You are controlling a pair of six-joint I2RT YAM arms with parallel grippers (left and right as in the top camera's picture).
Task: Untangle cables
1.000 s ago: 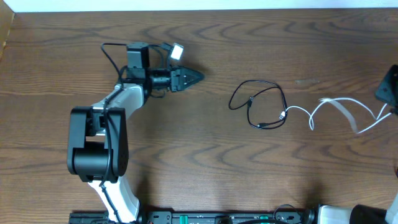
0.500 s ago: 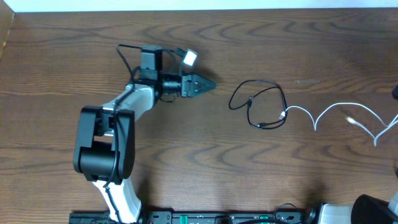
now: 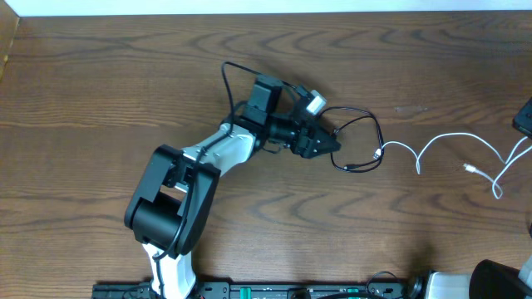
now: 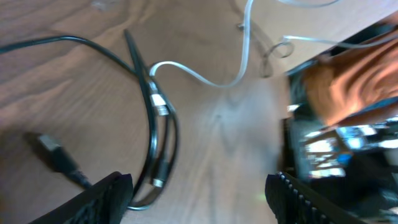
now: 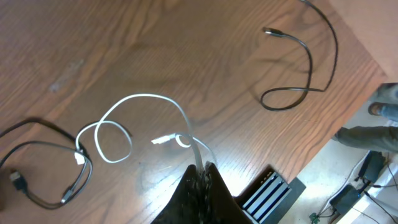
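The black cable (image 4: 152, 134), is it lying under our left gripper (image 4: 199, 186)?

Yes. We are hovering over it with the fingers spread wide. The loop is lying flat on the table (image 4: 217, 124) just below, with its black plug (image 4: 55, 152) off to one side.

And the white cable (image 4: 205, 78)?

Its plug end is lying right along the black cord. From there it is curling away across the wood to the right gripper (image 5: 200, 177), which is pinching it tight near the far end.

So how are we doing this step well?

We are judging that the left fingers should be closing on the black cord alone, beside the crossing. The right should be holding the white one lightly taut, so that it is sliding free and not dragging both.
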